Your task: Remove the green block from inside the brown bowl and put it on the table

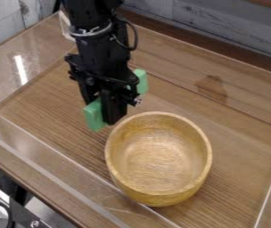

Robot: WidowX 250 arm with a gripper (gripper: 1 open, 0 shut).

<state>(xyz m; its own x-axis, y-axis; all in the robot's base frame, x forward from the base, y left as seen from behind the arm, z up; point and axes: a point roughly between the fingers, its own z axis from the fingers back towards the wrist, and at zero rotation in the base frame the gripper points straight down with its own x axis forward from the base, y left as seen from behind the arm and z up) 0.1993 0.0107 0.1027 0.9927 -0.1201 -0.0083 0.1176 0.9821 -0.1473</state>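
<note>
Nearest, below and to the right of my pincer [106, 114], sits the brown bowl [160, 158], empty as far as I can see, its near rim just beside my fingertips. My pincer points straight down and holds no block; the green pieces are the pads of my own fingers, out of the bowl and just over the table [54, 98] to the bowl's left. Behind my pincer my dark arm hides a strip of tabletop. Farther off, the clear acrylic wall [227, 49] throws reflections that blur what lies beyond.
</note>
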